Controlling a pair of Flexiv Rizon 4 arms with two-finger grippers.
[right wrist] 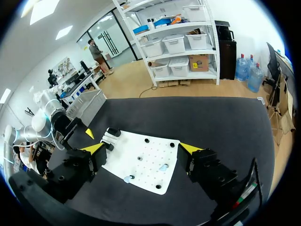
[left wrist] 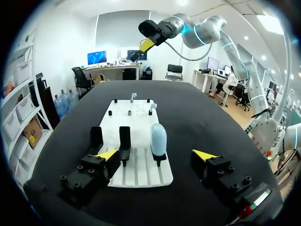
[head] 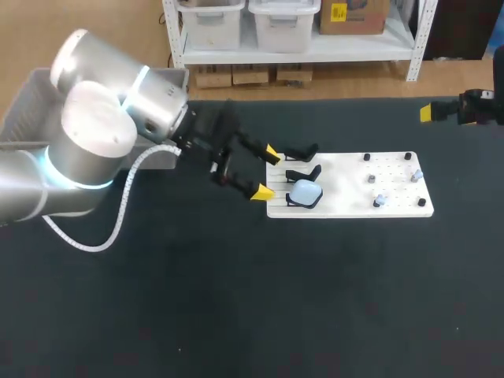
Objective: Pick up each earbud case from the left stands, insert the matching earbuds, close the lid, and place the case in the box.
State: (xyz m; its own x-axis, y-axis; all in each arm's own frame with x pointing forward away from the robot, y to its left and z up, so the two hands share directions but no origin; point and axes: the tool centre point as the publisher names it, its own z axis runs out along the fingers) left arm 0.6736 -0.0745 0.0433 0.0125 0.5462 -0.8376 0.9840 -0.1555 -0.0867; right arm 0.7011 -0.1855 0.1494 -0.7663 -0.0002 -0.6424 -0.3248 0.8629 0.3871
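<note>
Left gripper (head: 267,173) open at centre frame, just short of the pale blue rounded earbud case (head: 305,191), which sits on the white pegged board (head: 346,177). My worry is that a finger snags the empty black stand (head: 303,173) just beside it and tips the case. Right gripper (right wrist: 141,149) open, well apart.

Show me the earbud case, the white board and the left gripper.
earbud case (head: 305,191), head view, middle of its pale shell
white board (head: 346,189), head view, bare middle area
left gripper (head: 268,173), head view, midway between its yellow tips
</note>
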